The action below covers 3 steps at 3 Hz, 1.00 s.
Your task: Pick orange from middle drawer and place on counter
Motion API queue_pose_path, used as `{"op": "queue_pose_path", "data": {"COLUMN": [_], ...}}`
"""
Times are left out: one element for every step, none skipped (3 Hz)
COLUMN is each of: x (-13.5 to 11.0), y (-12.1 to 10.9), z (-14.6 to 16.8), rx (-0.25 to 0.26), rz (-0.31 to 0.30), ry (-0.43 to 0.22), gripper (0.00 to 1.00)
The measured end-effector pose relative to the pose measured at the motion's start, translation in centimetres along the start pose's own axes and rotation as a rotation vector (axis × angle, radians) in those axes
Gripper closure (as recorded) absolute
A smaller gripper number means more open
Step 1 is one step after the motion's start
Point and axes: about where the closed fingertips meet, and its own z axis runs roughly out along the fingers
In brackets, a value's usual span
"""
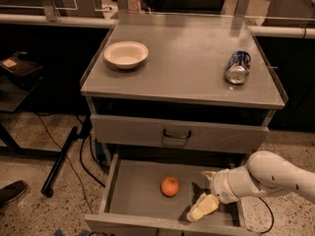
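Gripper point(204, 191) inside middle drawer point(134, 196), fingers apart, holding nothing — just right of orange point(170, 186), not touching. Counter point(187, 58) carries white bowl point(126, 54) and can point(238, 67) — well apart.
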Motion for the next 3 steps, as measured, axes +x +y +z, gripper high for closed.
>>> {"op": "queue_pose_path", "data": {"x": [-0.1, 0.3, 0.6], "y": [-1.0, -4.5, -4.4], "z": [1.5, 7.8, 8.3], "rx": [0.019, 0.032, 0.029], "rz": [-0.020, -0.038, -0.027], "ry": [-0.036, -0.122, -0.128], "gripper": [0.00, 0.00, 0.00]}}
